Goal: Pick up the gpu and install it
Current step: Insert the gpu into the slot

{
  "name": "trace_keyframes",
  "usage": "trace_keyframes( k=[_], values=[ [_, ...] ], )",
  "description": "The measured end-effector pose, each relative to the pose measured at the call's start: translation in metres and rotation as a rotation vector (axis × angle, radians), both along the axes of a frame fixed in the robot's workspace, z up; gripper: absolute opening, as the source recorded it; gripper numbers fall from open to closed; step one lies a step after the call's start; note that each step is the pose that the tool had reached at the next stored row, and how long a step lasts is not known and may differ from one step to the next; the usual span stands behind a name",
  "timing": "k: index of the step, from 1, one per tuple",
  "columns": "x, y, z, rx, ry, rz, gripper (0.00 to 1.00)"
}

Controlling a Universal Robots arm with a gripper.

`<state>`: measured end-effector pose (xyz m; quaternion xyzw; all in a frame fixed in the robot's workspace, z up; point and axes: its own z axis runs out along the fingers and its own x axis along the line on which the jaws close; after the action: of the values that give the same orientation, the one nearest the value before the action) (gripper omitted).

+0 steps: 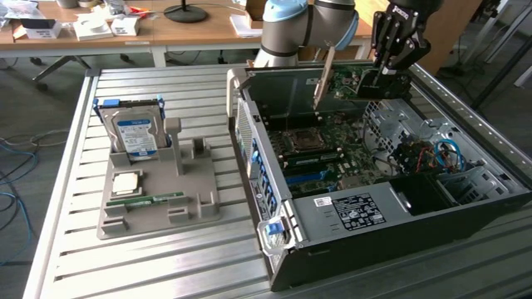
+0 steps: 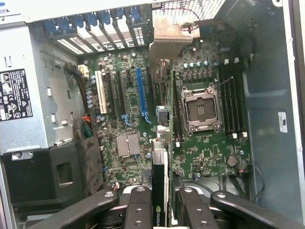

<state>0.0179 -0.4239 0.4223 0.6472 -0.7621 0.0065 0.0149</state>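
The gpu is a thin dark card with a silvery bracket at one end. It hangs above the open computer case, over the motherboard. My gripper is shut on its upper edge from above. In the wrist view the gpu appears edge-on between the black fingers, its bracket reaching toward the case's rear slots. It hovers between the blue expansion slot and the processor socket, not touching the board.
A grey holder on the slatted table carries a hard drive, a processor chip and a green memory stick. Cables and a drive cage lie inside the case. Desks stand behind.
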Motion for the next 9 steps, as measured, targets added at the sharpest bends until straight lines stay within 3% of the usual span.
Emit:
trace_keyframes(
  k=[9],
  values=[
    [-0.0020,-0.0014,-0.0047,0.0050,-0.0013,0.006,0.26]
  ],
)
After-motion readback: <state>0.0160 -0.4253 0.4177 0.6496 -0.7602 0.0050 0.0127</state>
